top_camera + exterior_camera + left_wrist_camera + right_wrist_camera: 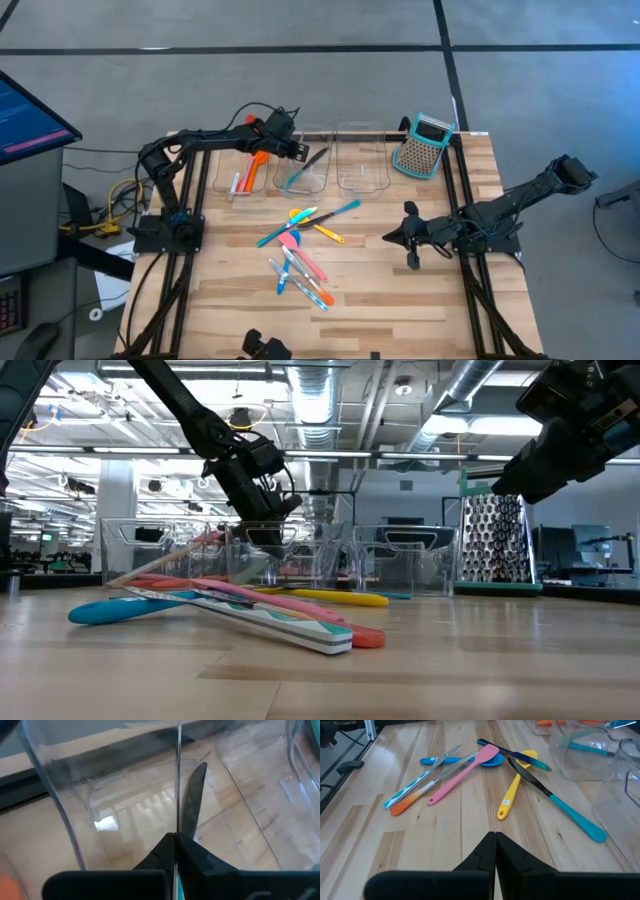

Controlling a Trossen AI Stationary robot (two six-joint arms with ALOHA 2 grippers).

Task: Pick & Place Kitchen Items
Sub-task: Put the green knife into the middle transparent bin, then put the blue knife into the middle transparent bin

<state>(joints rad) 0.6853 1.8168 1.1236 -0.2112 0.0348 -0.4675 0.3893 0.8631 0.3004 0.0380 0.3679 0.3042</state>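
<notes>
Left end effector (300,150), shut above a black utensil (316,158), hovers over the middle bin (322,186); right end effector (410,237) is pressed together.

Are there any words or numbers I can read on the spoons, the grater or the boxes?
No text can be read anywhere.
Yellow spoon: a small white sticker on its handle, too small to read.
Monitor: blue screen with lines, too blurred to read.
Box grater, clear bins: no labels visible.
</notes>
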